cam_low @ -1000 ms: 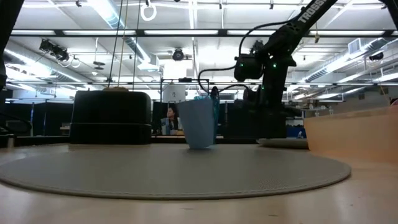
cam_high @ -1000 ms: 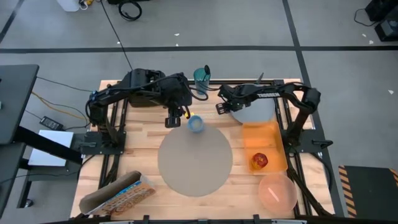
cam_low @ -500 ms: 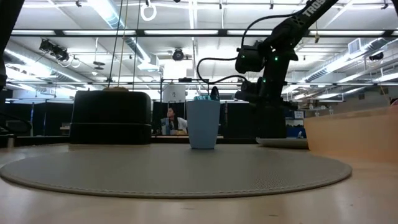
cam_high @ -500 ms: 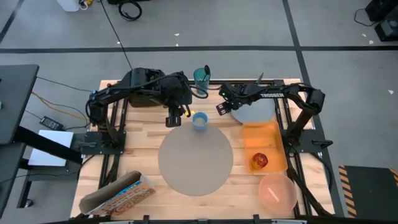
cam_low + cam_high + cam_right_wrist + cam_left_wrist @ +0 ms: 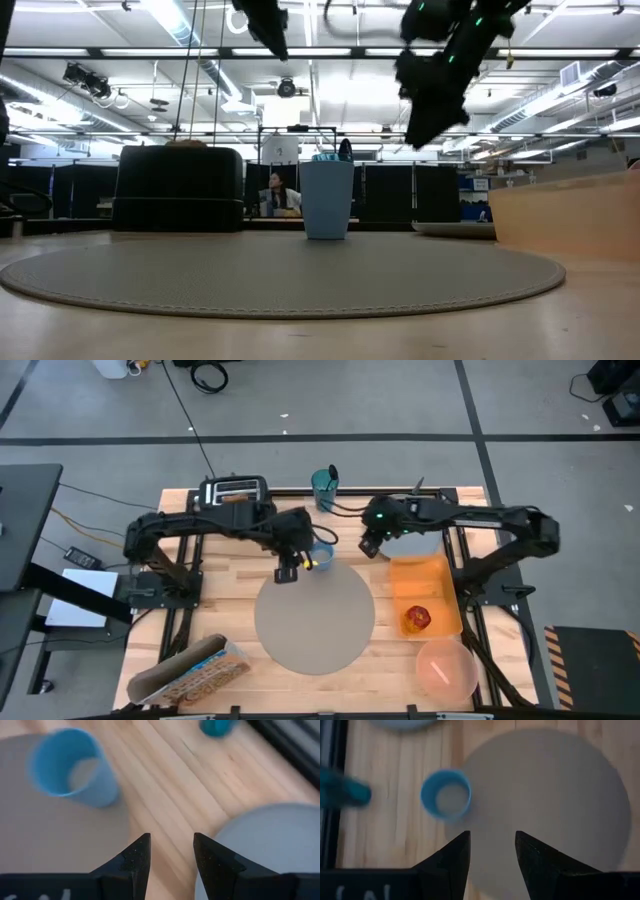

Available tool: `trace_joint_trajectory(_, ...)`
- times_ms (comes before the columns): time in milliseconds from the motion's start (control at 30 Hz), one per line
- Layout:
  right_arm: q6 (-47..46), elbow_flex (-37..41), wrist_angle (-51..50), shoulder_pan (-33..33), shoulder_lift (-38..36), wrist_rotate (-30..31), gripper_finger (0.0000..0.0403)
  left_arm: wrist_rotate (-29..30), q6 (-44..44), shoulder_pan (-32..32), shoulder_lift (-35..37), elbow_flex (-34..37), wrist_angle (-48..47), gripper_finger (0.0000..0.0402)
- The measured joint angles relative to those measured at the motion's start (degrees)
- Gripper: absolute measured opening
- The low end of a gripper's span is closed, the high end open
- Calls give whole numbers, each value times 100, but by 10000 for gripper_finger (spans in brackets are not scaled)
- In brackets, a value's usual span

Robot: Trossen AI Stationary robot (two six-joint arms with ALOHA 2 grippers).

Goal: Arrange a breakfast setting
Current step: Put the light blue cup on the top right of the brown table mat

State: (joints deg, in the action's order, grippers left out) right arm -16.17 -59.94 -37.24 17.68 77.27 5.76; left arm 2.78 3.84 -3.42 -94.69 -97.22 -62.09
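The small light-blue cup (image 5: 320, 556) (image 5: 328, 200) stands upright with its base at the far edge of the round grey-beige placemat (image 5: 313, 622). My left gripper (image 5: 289, 569) (image 5: 492, 854) hovers open just left of the cup, above the table, with nothing between its fingers. On the cup's right, between it and the grey plate (image 5: 412, 540), my right gripper (image 5: 369, 546) (image 5: 170, 854) hangs open and empty. The red apple (image 5: 417, 618) lies in the orange bin (image 5: 430, 582). The pink bowl (image 5: 445, 668) sits at the near right.
A black toaster (image 5: 233, 490) and a teal cup (image 5: 324, 483) stand along the far edge. A cereal box (image 5: 190, 672) lies at the near left corner. Bare wood shows left of the placemat.
The cup, tipped a second ago, now stands upright. My left arm has stretched out from over the toaster, and its gripper has come down beside the cup. My right gripper has risen, rolled about its own axis and drawn a little toward the near edge.
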Motion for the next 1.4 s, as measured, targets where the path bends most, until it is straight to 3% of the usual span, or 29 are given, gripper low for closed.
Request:
trace_joint_trajectory(133, 433, 0, 32, -308, -666, -136, 157, -6, 339, 22, 184, 1085, 1480, 164)
trace_joint_trajectory(233, 478, 0, 30, -481, -1061, -156, 156, -14, 299, -18, -43, 1467, 2061, 164)
trace_joint_trajectory(400, 386, 0, -26, -621, -1452, -144, 156, -12, 339, -172, -684, 1469, 2486, 164)
trace_joint_trajectory(1000, 233, 2, -194, -712, -1470, -127, 156, -105, 435, -286, -1467, 1525, 3024, 159)
trace_joint_trajectory(1133, 220, 0, -239, -751, -1515, -132, 156, -95, 434, -274, -1535, 1527, 2948, 123)
trace_joint_trajectory(1333, 222, 0, -284, -785, -1565, -133, 156, 8, 436, -312, -1532, 1520, 3041, 24)
trace_joint_trajectory(1400, 224, 0, -391, -785, -1596, -132, 156, 12, 474, -320, -1530, 1520, 3046, 16)
